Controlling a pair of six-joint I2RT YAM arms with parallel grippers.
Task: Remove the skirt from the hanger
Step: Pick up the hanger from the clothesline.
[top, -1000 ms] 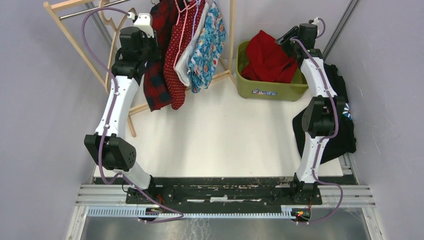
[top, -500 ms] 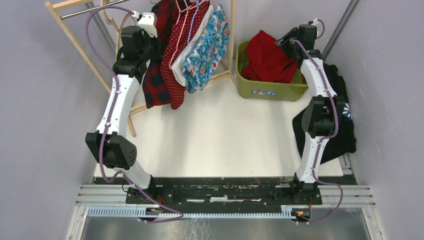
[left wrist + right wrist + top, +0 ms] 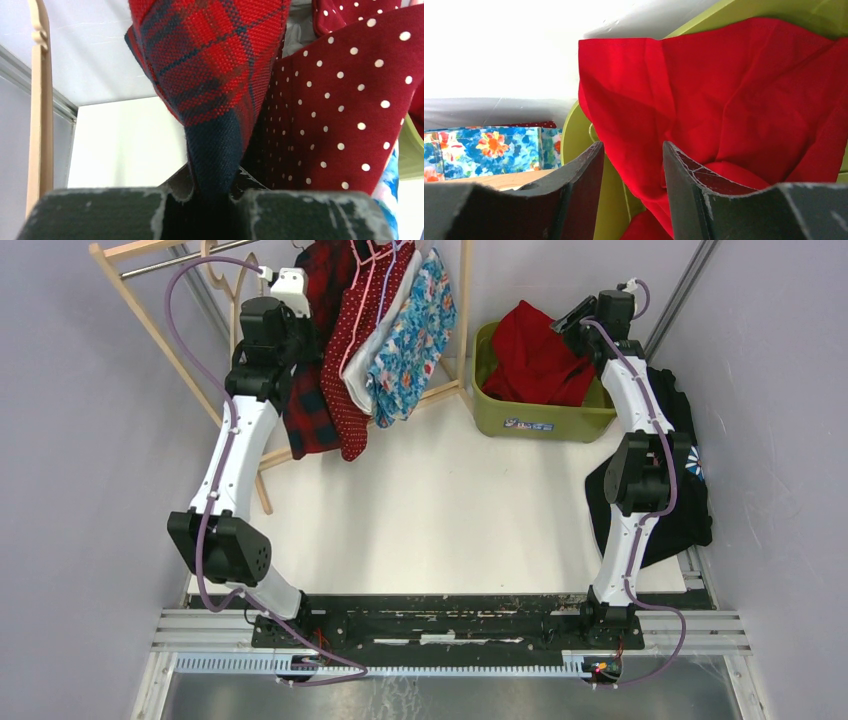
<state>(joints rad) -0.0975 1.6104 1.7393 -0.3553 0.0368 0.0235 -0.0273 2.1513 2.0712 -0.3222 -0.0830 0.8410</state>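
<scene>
- The white table fills the middle of the top view, with both arm bases at the bottom edge of the frame.
- A light wooden clothes rack stands across the upper left. Four garments hang on it side by side, and their tops run out of the frame.
- The left arm leans out to the left from its base and bends at a black elbow in the lower left. Its white forearm then rises steeply to the rack at the upper left.
- The right arm goes up the right side and folds at a black joint at mid-height. It reaches on to the upper right, with its wrist above the bin.
- A black garment lies at the right edge of the table, behind the right arm.
- The red and navy plaid skirt hangs leftmost on the rack. The hanger itself cannot be made out.
- A dark red garment with white polka dots touches the skirt on its right. A white garment comes next, then a blue floral one.
- An olive-green plastic bin sits at the upper right, with a bright red cloth heaped in it.
- The left gripper is clamped on the skirt's upper navy part, which is pinched between its fingers.
- The right gripper has its fingers apart and holds nothing. It points at the red cloth, near the bin's rim.
</scene>
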